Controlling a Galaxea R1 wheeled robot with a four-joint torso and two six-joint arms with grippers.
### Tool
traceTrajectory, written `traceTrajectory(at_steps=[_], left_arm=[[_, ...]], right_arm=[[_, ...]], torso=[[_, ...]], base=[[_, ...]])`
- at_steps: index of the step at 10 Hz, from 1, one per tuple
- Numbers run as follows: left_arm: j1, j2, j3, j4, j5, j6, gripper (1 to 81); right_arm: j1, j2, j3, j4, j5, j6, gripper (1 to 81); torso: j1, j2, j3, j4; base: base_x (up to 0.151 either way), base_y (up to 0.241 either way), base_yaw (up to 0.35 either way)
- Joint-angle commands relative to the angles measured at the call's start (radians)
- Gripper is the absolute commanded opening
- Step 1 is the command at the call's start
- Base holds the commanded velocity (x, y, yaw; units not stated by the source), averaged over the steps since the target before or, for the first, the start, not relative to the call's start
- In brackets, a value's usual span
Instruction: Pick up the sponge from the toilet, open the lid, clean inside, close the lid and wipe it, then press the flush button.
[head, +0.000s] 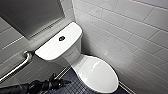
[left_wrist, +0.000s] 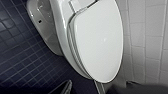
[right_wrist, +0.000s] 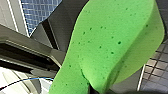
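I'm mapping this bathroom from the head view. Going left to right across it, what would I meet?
Metal grab bar → flush button on the tank → closed toilet lid → white tiled wall.

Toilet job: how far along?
Done: bright green flat sponge is off the white ceramic toilet, apparently pinched in the right gripper. In hand: the white oval lid lies shut, nothing touching it. Left: inside cleaning can't be confirmed; small dark round flush button untouched.
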Motion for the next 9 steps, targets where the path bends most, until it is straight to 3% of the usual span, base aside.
traceTrajectory(at_steps=[1,3,5,6,7,8,9], left_arm=[[0.127,-0.215,0.172,0.25,0.136,0.049,81.1],[0.321,-0.224,0.184,0.299,0.127,0.129,81.1],[0.445,-0.172,0.14,0.299,0.125,0.191,81.1],[0.481,-0.149,0.109,0.299,0.125,0.198,81.1],[0.505,-0.135,0.094,0.302,0.125,0.2,81.1],[0.523,-0.126,0.088,0.319,0.125,0.2,81.1],[0.537,-0.118,0.083,0.333,0.125,0.2,81.1]], right_arm=[[-0.038,-0.057,-0.044,-0.032,-0.049,0.011,1.0],[-0.076,-0.052,-0.108,-0.024,-0.054,0.014,1.0],[-0.124,-0.078,-0.108,-0.008,-0.039,0.083,1.0],[-0.148,-0.095,-0.082,0.025,-0.034,0.083,1.0],[-0.173,-0.115,-0.036,0.099,-0.028,0.03,1.0],[-0.19,-0.139,0.026,0.222,-0.027,-0.111,1.0],[-0.194,-0.164,0.121,0.395,-0.052,-0.306,1.0]], torso=[[0.0,0.0,0.0,0.0],[0.0,0.0,0.0,0.0],[0.0,0.0,0.0,0.0],[0.0,0.0,0.0,0.0],[0.0,0.0,0.0,0.0],[0.0,0.0,0.0,0.0],[-0.001,0.0,0.0,0.0]], base=[[0.0,0.0,0.0],[0.0,0.0,0.0],[0.0,0.0,0.0],[0.0,0.0,0.0],[0.0,0.0,0.0],[0.0,0.0,0.0],[0.0,0.0,0.0]])
